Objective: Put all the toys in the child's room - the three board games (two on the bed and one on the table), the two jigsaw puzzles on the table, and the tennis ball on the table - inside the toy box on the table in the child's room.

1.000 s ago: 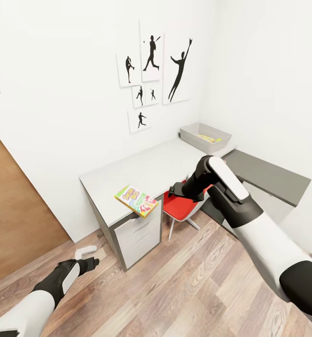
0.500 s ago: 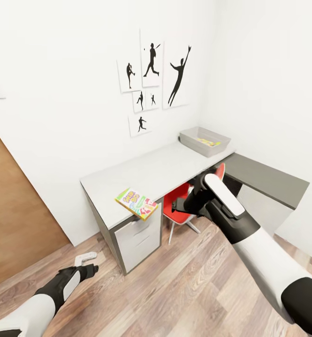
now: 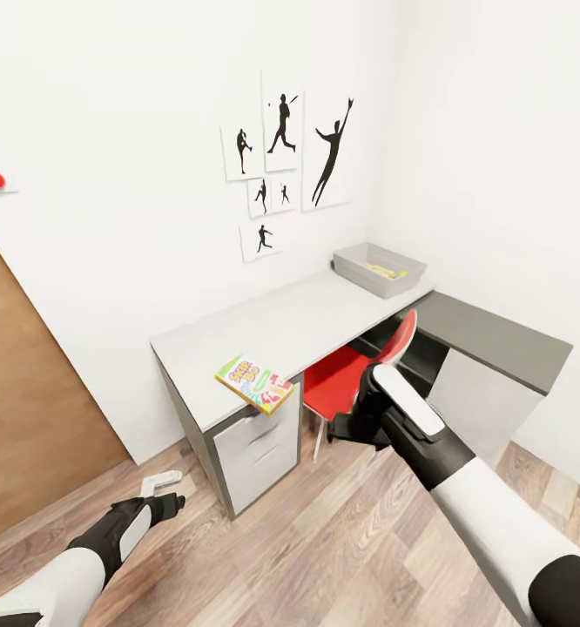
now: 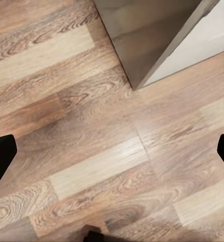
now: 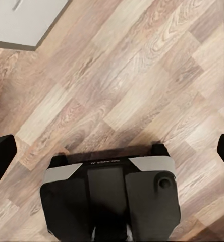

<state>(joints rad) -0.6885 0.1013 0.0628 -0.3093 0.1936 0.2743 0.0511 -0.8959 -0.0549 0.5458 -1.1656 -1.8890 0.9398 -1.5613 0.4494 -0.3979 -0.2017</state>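
One board game (image 3: 253, 380), a bright printed box, lies at the front edge of the table (image 3: 264, 322), overhanging the edge above the drawers. Toy box (image 3: 381, 269): pale grey tray at the far end of the pale top, close to the wall corner, with something yellow lying inside it. Dark grey desk top (image 3: 499, 335): joined to the pale top at the corner near the tray. Red chair (image 3: 360, 370): tucked under the table between drawers and dark top. Left gripper (image 3: 166, 501): low over the wood floor (image 3: 325, 540) in front of the drawers, fingers spread wide, holding nothing; its dark fingertips (image 4: 1, 159) stand far apart over bare planks. Right gripper (image 3: 347, 427): beside the chair, fingers likewise parted and empty, fingertips (image 5: 1, 156) at opposite margins above the floor.
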